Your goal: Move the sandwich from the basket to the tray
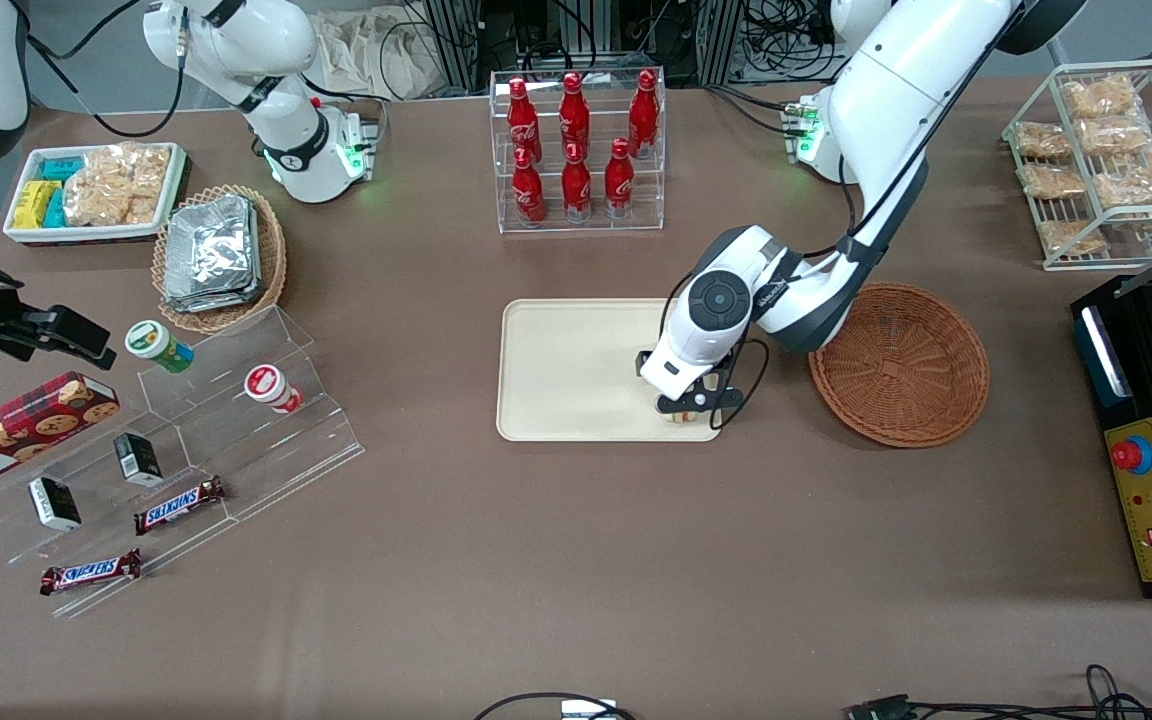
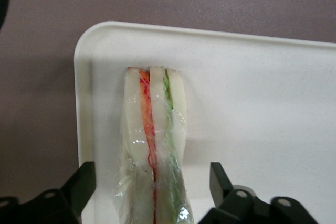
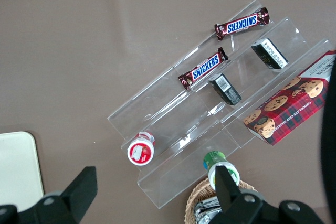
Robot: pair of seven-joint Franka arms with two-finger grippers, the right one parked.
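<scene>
gripper point(image 2: 152, 182) low at tray point(image 1: 556, 380) corner, fingers spread with gaps either side of sandwich point(image 2: 152, 140). Rest of tray bare; basket point(image 1: 901, 365) just beside.

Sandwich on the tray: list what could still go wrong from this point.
1. The wrapped triangular sandwich lies close to a corner of the cream rectangular tray, near its rim, so a nudge might push it onto the rim.
2. The left gripper is open with a finger on each side of the sandwich; loose clear wrap sits near them and could snag as the gripper lifts, dragging the sandwich.
3. The sandwich stands on a narrow edge, so it may tip over.
</scene>
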